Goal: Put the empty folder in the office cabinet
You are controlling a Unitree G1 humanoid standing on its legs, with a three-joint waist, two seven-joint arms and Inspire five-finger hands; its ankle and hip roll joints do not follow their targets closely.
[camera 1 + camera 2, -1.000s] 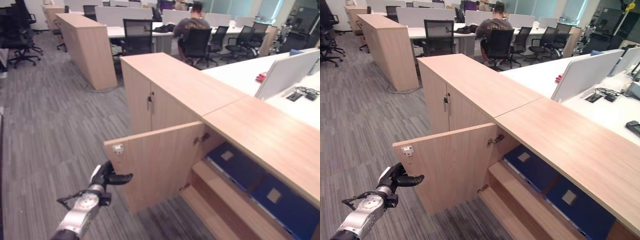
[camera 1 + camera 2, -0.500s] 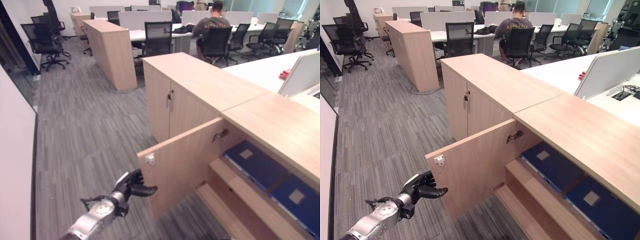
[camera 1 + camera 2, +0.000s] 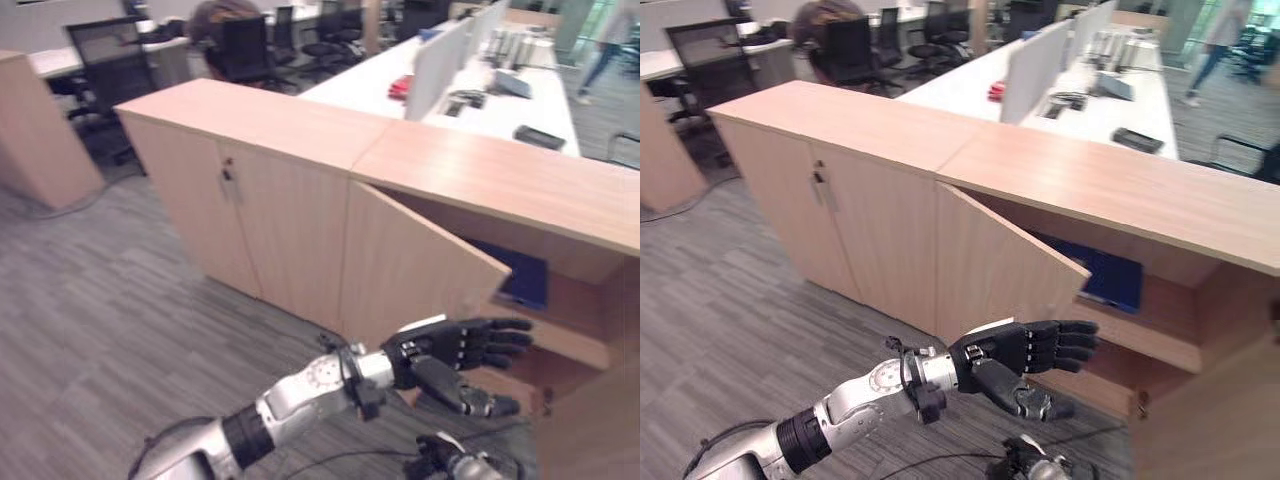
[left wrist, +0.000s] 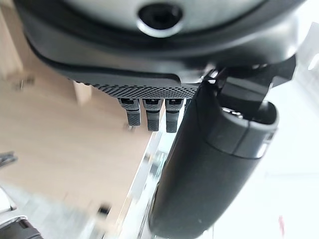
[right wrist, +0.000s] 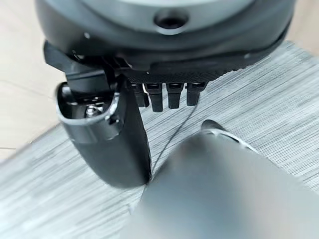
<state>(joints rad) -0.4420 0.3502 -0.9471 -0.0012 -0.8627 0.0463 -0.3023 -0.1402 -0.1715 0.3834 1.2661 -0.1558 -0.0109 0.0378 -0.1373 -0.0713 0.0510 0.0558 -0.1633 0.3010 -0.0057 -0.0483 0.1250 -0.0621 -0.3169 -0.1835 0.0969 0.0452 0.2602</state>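
An office cabinet (image 3: 1110,190) stands with one door (image 3: 1005,270) ajar, a blue folder (image 3: 1102,277) lying on its upper shelf. The left hand (image 3: 1015,355) reaches toward the door, fingers straight and empty; the right hand (image 5: 149,97), low over the carpet, also hangs released. The risk: a push at the door's edge may swing it against the shelf.

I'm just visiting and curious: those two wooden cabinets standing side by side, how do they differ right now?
The left cabinet has its doors shut; the right cabinet has a door swung open. The left one's inside is hidden, while the right one shows a shelf with a blue folder lying on it. The robot's left hand hovers, fingers straight, before the right one. Both share the same light wood and height.
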